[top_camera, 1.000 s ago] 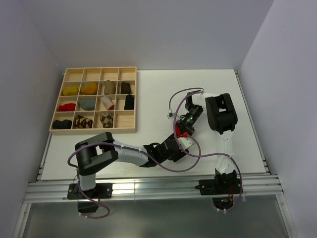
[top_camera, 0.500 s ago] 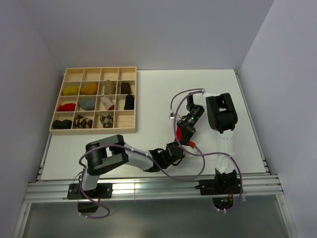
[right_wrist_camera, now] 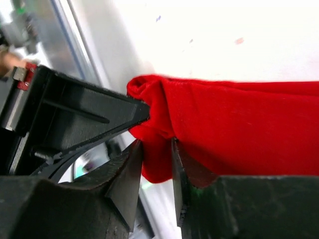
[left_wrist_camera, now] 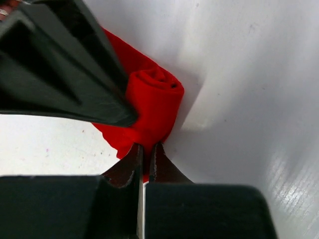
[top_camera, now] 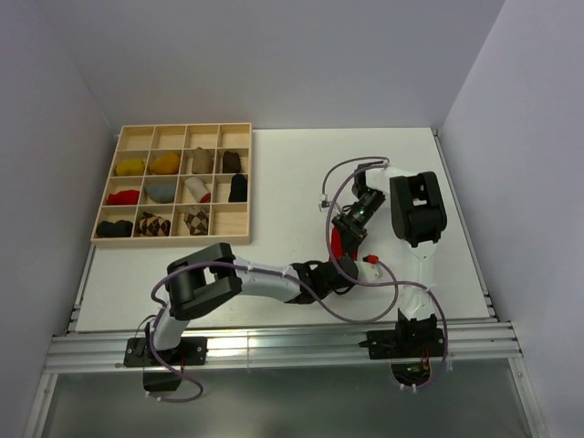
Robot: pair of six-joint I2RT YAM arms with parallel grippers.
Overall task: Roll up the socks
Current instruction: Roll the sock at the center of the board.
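A red sock lies on the white table between the two arms. Its near end is rolled into a tight coil, and the rest stretches out flat. My left gripper is shut on the red fabric just below the coil. My right gripper comes in from the far side. Its jaws stand a little apart with a fold of the sock still between them. One right finger shows as a black wedge against the coil.
A wooden tray of compartments stands at the back left. It holds small sock bundles: yellow, orange, red, grey, black and argyle. Purple cables loop around both arms near the sock. The table's near edge and metal rail run below the arm bases.
My left gripper has slid right along the table and shut on the red sock. My right gripper's jaws have parted from shut, and that arm has shifted slightly right.
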